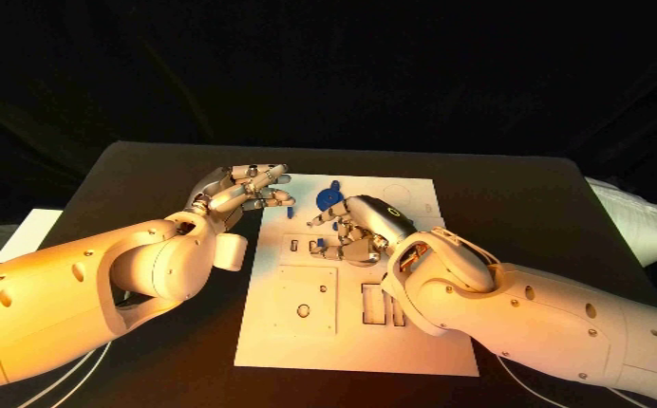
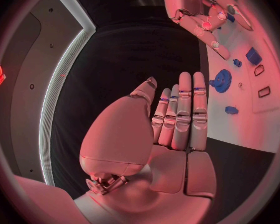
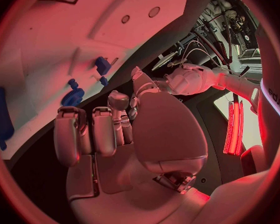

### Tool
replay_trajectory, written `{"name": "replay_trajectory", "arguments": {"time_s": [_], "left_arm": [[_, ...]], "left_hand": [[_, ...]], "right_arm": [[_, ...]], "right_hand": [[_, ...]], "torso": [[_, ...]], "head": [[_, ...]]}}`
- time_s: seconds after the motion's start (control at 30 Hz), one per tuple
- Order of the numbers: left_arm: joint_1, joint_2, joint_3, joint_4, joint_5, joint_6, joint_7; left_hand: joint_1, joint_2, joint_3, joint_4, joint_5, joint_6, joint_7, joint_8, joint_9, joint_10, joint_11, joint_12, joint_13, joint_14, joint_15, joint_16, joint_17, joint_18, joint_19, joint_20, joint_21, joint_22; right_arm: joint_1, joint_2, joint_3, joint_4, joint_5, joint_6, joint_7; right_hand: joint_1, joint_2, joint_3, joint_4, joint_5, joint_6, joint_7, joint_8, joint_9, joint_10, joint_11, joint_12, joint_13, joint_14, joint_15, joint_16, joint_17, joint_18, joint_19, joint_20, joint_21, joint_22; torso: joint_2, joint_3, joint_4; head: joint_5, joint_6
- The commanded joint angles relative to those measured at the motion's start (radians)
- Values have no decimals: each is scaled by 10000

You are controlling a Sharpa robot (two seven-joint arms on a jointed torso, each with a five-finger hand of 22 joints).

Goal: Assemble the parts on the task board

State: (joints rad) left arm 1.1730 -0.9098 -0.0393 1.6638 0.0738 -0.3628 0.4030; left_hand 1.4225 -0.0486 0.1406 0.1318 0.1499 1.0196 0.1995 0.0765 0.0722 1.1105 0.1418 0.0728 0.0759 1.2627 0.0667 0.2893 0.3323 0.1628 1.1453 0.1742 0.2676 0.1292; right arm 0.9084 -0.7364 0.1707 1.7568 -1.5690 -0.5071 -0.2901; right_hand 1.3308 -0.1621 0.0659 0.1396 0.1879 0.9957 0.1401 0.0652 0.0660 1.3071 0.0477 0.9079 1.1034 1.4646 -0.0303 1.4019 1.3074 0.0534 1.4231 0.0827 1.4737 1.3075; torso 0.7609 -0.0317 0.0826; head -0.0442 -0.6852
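Left hand (image 1: pixel 247 192) open, fingers straight and together, holding nothing, hovering beside the board's edge. Right hand (image 1: pixel 359 228) curled down over the white board (image 1: pixel 294 332) on the black worktop (image 1: pixel 151 166); whether anything is pinched, cannot tell. Just beyond its fingertips, a blue gear (image 1: pixel 328 198): probably light, stiff plastic, best pinched by the rim. No readable writing on the board.

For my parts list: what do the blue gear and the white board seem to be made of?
Gear: probably plastic, a matte, even blue with moulded teeth. Board: a flat white plate with clean cut-out slots, likely plastic or painted sheet; I cannot tell which.
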Motion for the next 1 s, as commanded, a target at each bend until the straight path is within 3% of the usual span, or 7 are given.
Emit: {"name": "replay_trajectory", "arguments": {"time_s": [0.03,0.17,0.27,0.37,0.57,0.7,1.0], "left_arm": [[0,4,5,-42,-559,71,-445],[4,-33,6,-92,-1533,118,-1661],[36,-63,8,-111,-2845,448,-3194],[132,-46,12,-159,-4709,1011,-5193],[579,365,14,-568,-7514,2414,-8169],[801,783,12,-886,-8786,3010,-9235],[1032,1902,9,-1810,-9871,4438,-10297]], "left_hand": [[-4,17,-47,-61,26,64,-45,-34,9,183,-142,8,32,566,-154,698,411,211,469,-171,381,205],[-209,-25,-122,57,14,96,-256,-33,11,1141,-471,516,311,1507,-489,2626,1696,201,1313,-487,1251,705],[-423,-117,-283,180,-12,251,-537,120,59,1993,-799,1501,935,2385,-775,8274,7211,170,2160,-813,2410,1408],[-985,-33,-665,676,7,388,-880,477,162,1909,-887,3197,2305,2511,-876,10963,10010,-225,2670,-1125,5899,5120],[-1729,236,-1758,1458,-170,419,-878,1615,589,645,-1200,6757,5245,2793,-1095,12284,11602,-571,2346,-1059,8638,8086],[-2006,402,-2237,1570,-523,629,-1153,2346,1008,1289,-1287,9032,7617,3081,-1194,12815,12385,-745,2660,-1162,9923,9726],[-2551,585,-3168,1598,-1021,474,-1413,3568,2035,1934,-1533,10769,9570,3081,-1392,12815,12385,-1037,3155,-1377,11254,11568]], "right_arm": [[37,-304,135,392,408,-327,654],[275,-865,324,733,974,-206,842],[576,-1339,393,820,1830,-66,973],[918,-1845,430,801,3043,10,1128],[1388,-2568,453,589,4630,17,1313],[1523,-2833,458,459,4983,49,1337],[1601,-2962,459,265,5147,266,869]], "right_hand": [[103,25,-100,7,43,-61,-7,15,5,-69,37,17,-25,539,85,-51,36,-7,-43,59,-51,353],[157,61,-198,82,72,-46,-10,26,10,-76,34,12,-46,537,85,-62,27,-6,-46,61,-55,350],[248,148,-241,143,136,-10,-20,42,16,-84,26,3,-71,526,79,-99,-19,2,-68,59,-72,318],[306,263,-253,207,206,38,-30,61,23,-67,15,42,-63,508,71,-158,-95,18,-114,54,-107,249],[361,441,-267,299,285,63,-32,57,21,-108,9,-26,-139,434,62,-384,-387,95,-337,43,-273,-89],[377,530,-269,340,330,93,-38,66,25,-97,4,0,-135,431,58,-403,-397,96,-340,40,-284,-97],[305,686,-329,496,317,129,-39,69,26,-190,4,-168,-286,376,54,-600,-631,142,-473,32,-402,-313]], "torso": [[-34,24,-38],[-127,75,-98],[-224,114,-135],[-307,159,-191],[-431,233,-280],[-474,294,-323],[-494,333,-351]], "head": [[19,35],[64,9],[118,-5],[179,-54],[266,-94],[349,-135],[351,-219]]}}
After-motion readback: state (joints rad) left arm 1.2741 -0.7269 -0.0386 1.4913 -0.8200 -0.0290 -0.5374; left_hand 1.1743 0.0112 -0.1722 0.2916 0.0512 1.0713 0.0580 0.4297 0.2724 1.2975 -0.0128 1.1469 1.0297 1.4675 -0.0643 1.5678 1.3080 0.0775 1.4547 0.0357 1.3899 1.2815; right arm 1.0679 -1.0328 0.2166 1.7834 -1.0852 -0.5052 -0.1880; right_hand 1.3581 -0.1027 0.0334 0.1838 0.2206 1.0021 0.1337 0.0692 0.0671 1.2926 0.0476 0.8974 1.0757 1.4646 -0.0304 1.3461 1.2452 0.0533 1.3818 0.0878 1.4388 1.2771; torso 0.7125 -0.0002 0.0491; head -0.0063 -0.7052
